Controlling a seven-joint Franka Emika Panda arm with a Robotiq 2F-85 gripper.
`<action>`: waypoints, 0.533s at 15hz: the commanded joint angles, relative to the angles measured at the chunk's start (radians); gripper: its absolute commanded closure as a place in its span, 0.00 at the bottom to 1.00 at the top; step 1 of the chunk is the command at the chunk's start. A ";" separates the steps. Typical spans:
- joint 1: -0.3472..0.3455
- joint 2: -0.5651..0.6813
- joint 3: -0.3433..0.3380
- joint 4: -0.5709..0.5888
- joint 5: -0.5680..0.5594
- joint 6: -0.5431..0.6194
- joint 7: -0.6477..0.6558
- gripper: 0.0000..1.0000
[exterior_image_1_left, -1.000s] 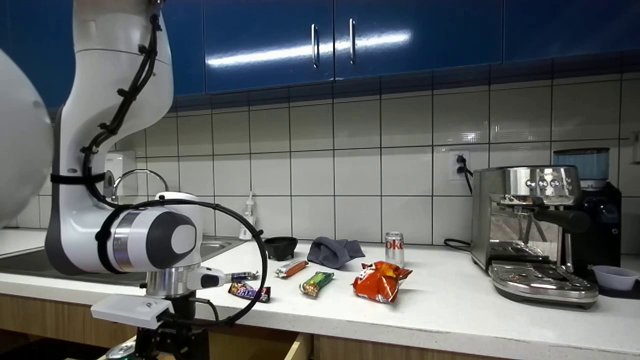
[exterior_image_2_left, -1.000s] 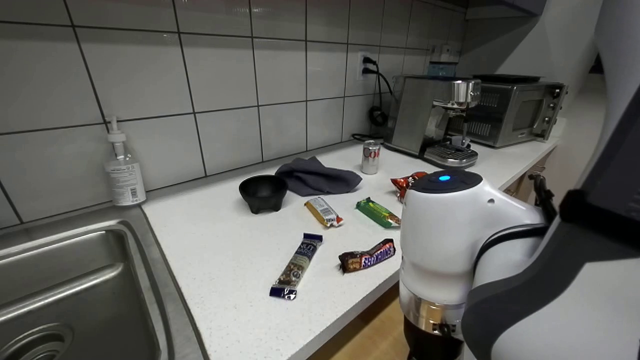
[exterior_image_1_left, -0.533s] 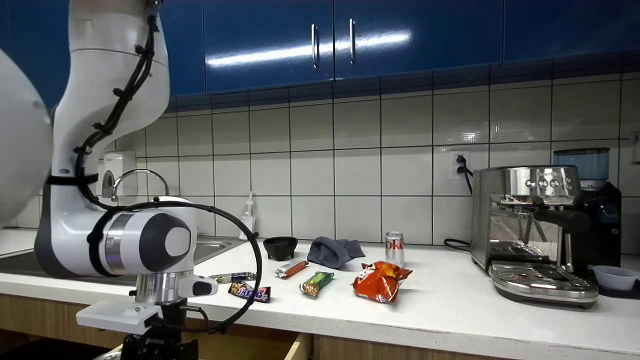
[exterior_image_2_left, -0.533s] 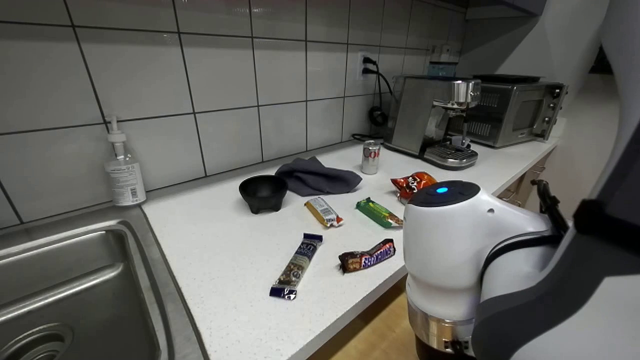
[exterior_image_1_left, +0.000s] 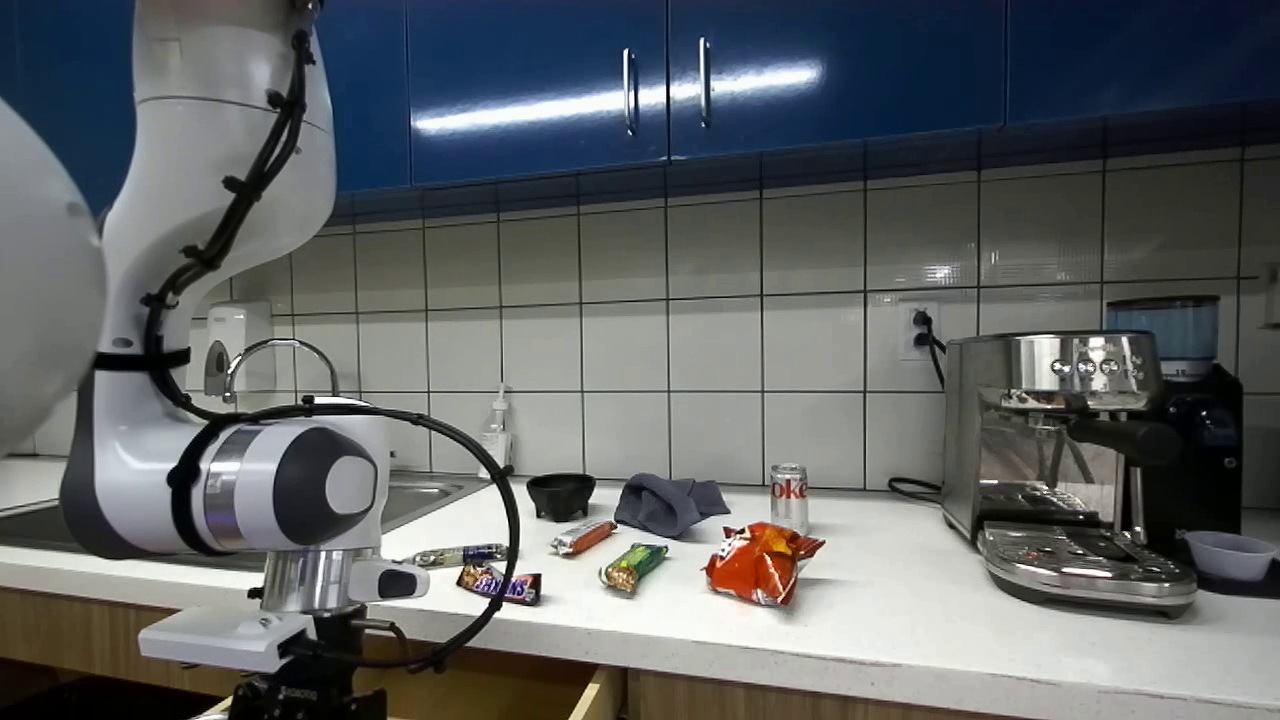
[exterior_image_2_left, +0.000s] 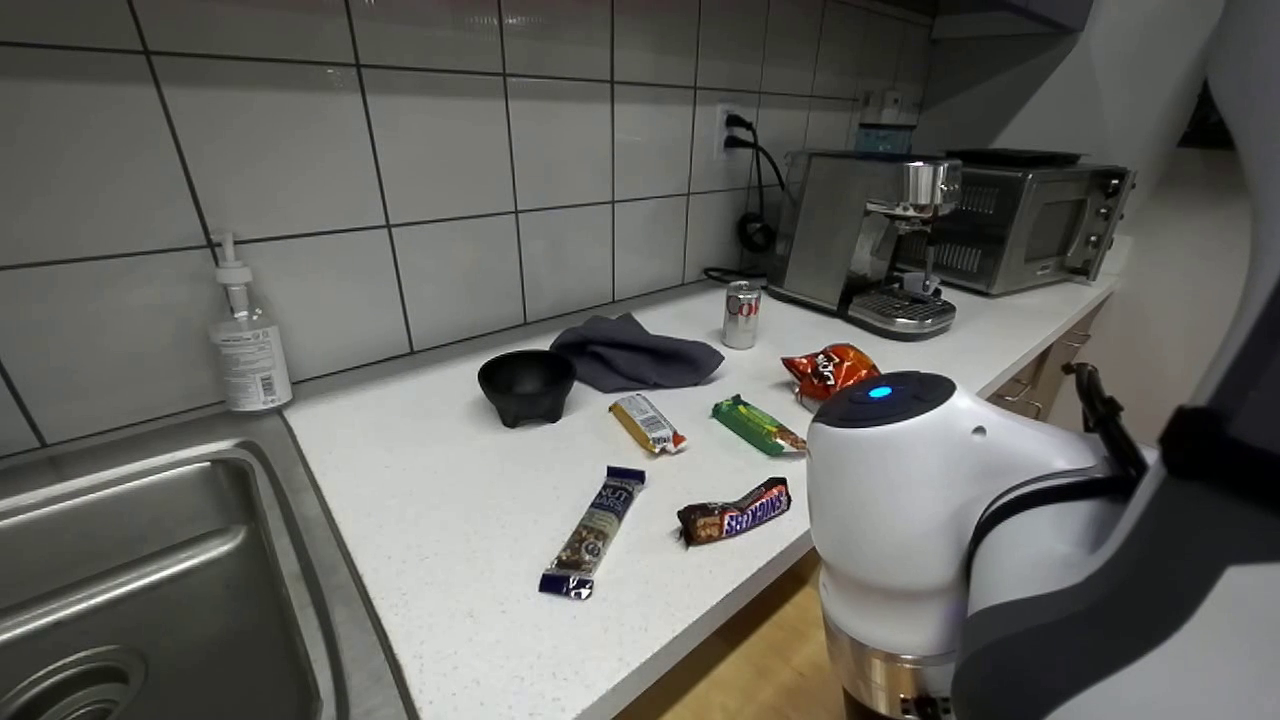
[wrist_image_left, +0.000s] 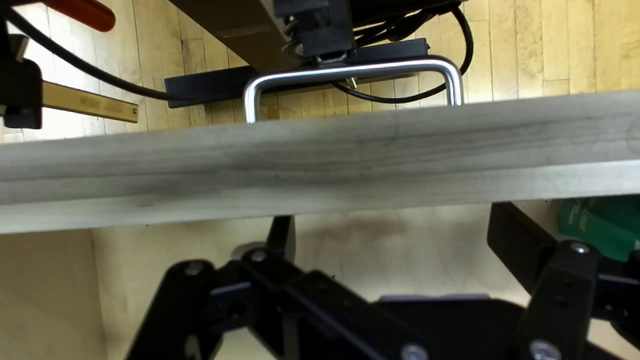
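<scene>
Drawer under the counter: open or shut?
Open. The drawer juts from under the counter in an exterior view; the wrist view shows its inside behind the front panel and metal handle.

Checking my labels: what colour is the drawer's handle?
Silver; the handle shows best in the wrist view.

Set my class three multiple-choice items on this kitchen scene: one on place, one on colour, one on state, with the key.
1. Where does the wrist view's green item lie?
A) On the floorboards
B) In the drawer
C) In the sink

2. What colour are the upper cabinets?
A) Blue
B) Red
C) Yellow

3. How does the pincer stand?
A) Shut, empty
B) Shut on a bar
C) Open

1: B, it shows against the drawer's pale base.
2: A, an exterior view shows them glossy blue.
3: C, its jaws stand wide apart in the wrist view.
</scene>
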 joint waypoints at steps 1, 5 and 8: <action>0.002 -0.036 0.020 -0.038 0.007 -0.058 0.034 0.00; 0.006 -0.037 0.014 -0.025 0.005 -0.034 0.042 0.00; 0.004 -0.055 0.010 -0.018 0.007 -0.008 0.051 0.00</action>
